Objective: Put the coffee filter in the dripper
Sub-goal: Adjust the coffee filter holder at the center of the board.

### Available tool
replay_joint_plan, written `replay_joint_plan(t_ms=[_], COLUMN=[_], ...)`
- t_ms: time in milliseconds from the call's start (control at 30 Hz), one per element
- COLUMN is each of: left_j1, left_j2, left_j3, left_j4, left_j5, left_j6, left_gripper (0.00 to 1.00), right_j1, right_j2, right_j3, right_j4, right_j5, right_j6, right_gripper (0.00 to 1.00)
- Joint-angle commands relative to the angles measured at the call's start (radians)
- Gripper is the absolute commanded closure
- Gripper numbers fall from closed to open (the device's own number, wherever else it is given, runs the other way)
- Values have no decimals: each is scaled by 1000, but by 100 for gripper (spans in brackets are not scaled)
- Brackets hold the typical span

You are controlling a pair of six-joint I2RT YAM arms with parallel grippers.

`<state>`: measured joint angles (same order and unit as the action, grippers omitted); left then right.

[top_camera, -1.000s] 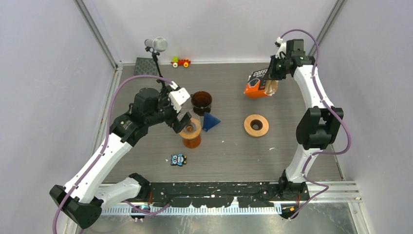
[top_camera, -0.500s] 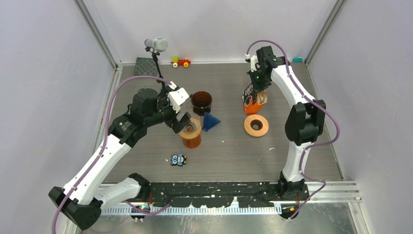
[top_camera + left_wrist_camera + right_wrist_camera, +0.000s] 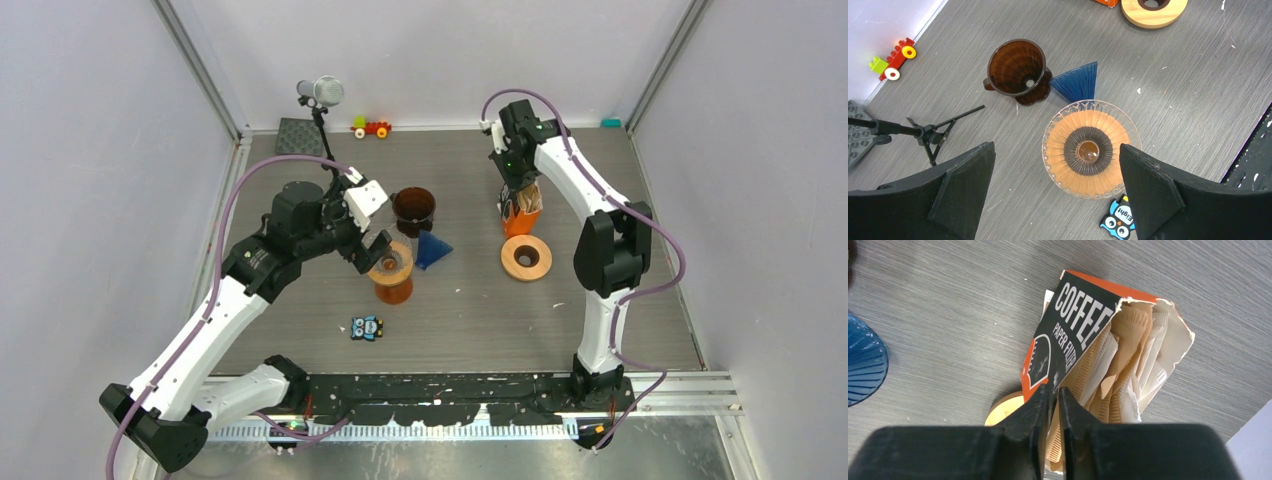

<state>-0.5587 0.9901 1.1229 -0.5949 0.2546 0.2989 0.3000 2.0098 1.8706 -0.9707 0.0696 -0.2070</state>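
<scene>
The coffee filter packet (image 3: 1068, 335) is orange and black with white lettering; its paper filters (image 3: 1129, 337) are ribbed tan. The fluted dripper (image 3: 1017, 67) is dark brown, the pleated cone (image 3: 1079, 82) blue, the worktop (image 3: 1173, 90) grey wood-grain.

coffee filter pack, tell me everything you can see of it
The coffee filter pack is an orange and black carton lettered COFFEE in white. Its ragged end is open, with brown ribbed paper filters fanning out. It stands on the grey table, beside a wooden ring. The right gripper is releasing its front wall from nearly closed fingers.
</scene>
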Motion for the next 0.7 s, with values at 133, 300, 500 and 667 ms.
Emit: replay_joint_plan(t_ms=[133,300,500,667], left_j1=[0,1,0,0], left_j2=[-28,-28,-31,-37], left_j3=[11,15,16,11], left_j4=[24,23,21,18], left_j5=[18,16,17,17], left_j6=[8,9,10,10], left_gripper=[4,4,3,3], right_j1=[3,2,1,-15], right_j2=[-17,-78,-137,-143], right_j3=[104,118,99,91], right_j4=[-10,1,40,49], right_j5=[33,31,88,105], right_j6=[26,40,33,30], right_gripper=[67,61,61,66])
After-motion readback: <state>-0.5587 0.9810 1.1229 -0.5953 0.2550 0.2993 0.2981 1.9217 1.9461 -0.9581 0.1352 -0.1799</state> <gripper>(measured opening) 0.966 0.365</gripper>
